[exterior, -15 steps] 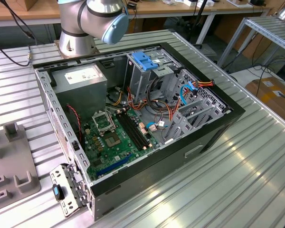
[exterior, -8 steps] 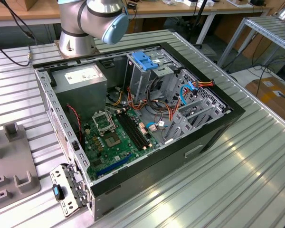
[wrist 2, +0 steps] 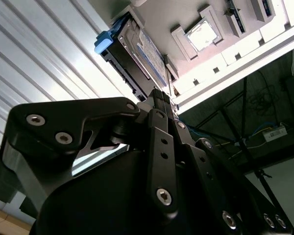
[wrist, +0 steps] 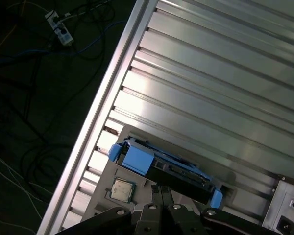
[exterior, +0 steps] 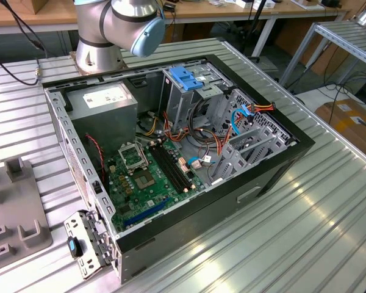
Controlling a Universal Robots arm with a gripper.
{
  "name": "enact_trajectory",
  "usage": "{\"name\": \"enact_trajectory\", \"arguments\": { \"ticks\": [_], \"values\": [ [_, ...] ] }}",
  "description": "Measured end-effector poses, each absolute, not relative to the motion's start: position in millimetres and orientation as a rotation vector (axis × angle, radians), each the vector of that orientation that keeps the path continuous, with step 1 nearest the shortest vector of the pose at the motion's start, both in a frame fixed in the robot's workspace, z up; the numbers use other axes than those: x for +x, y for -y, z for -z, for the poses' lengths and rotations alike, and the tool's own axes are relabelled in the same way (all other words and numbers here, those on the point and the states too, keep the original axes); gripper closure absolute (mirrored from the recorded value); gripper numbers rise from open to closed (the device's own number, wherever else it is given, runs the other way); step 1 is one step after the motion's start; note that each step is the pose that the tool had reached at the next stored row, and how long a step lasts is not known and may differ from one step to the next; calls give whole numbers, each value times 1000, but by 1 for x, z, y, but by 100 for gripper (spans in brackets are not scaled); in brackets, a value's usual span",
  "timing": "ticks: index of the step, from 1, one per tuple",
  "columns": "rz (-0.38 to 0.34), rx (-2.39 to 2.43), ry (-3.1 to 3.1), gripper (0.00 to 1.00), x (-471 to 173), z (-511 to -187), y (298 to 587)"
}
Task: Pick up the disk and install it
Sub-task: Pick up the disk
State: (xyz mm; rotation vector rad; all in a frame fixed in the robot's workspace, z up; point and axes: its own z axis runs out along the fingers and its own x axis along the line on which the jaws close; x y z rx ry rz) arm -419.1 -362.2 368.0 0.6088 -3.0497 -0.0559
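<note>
Nearest the lens in both wrist views is the black gripper (wrist: pixel 161 190), its two fingers pressed together with nothing between them. The tips are over the disk (wrist: pixel 174 169); whether they touch it I cannot tell. The disk stands on its long edge in a grey holder (wrist: pixel 108 172) at the edge of the ribbed aluminium table (wrist: pixel 210 73), just beside a processor chip (wrist: pixel 120 190). Past that edge lies a dark floor (wrist: pixel 24 147) strewn with cables (wrist: pixel 19 58). In the exterior view an open computer case (exterior: pixel 274 163) sits mid-table, with the arm's base (exterior: pixel 97 52) towards the far edge. The holder hides the disk's lower part, and the frame cuts off a pale box (wrist: pixel 286 213).
</note>
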Motion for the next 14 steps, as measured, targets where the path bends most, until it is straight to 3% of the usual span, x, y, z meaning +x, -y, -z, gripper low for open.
{"name": "enact_trajectory", "arguments": {
  "ticks": [14],
  "values": [
    [55,687,3032,89,-419,-365,362]
  ]
}}
